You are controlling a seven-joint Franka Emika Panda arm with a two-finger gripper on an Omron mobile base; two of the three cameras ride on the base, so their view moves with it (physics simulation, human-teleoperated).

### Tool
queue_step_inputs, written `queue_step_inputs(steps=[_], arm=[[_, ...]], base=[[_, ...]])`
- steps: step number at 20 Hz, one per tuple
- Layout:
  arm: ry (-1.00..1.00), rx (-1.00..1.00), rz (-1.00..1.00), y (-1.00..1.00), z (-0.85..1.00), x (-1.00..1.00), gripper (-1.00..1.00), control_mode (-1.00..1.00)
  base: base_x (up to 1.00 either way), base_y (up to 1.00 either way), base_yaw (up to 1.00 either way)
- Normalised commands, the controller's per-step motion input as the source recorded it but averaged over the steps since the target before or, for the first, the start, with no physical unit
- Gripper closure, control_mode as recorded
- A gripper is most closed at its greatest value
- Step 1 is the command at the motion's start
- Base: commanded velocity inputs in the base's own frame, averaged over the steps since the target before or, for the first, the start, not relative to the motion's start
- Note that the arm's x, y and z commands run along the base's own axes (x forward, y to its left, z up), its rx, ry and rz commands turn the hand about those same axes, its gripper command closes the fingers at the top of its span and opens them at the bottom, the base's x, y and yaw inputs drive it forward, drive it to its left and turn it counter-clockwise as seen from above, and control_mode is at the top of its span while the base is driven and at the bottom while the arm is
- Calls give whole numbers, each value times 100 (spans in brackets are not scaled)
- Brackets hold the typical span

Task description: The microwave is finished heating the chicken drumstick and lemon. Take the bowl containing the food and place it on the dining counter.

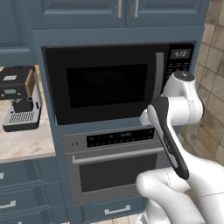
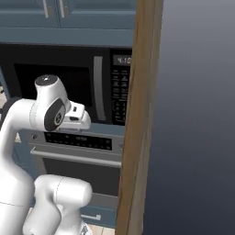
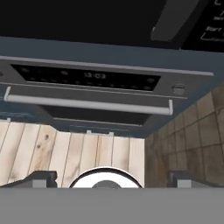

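Three digits, 4:10, glow on microwave (image 2: 69,82) display.

Black microwave (image 1: 107,85) set among slate-blue cabinets (image 1: 118,15), its door glass dark and its handle (image 1: 159,75) grey.

At upper right, the keypad (image 1: 178,65) carries pale markings on black. Below it, the oven (image 1: 116,164) is silver-fronted with a black display strip and a dark window; its bar (image 3: 87,105) is light grey. The arm (image 1: 175,131) at lower right is white with a black band. At left, a beige marbled counter (image 1: 24,144) bears a grey-and-black machine (image 1: 19,98) with a tan side. Tan tiles (image 1: 212,78) cover the right wall. The hand view shows pale wood floor planks (image 3: 65,153). In the right base view, a brown wooden edge (image 2: 137,114) borders a plain grey panel (image 2: 197,114).
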Motion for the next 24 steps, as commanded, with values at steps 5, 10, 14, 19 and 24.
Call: queue_step_inputs(steps=[5, 10, 14, 19, 24], arm=[[-36, 0, 0, -1, 0, 17, -100, -100], [-35, 2, 0, -13, 9, 46, -100, -100], [-25, 8, 0, -31, 19, 50, -100, -100], [-25, 10, -1, -27, 43, 41, -100, -100], [-21, 4, -1, -15, 41, 39, -100, -100]], base=[[0, 0, 0], [0, 0, 0], [0, 0, 0], [0, 0, 0], [0, 0, 0]])
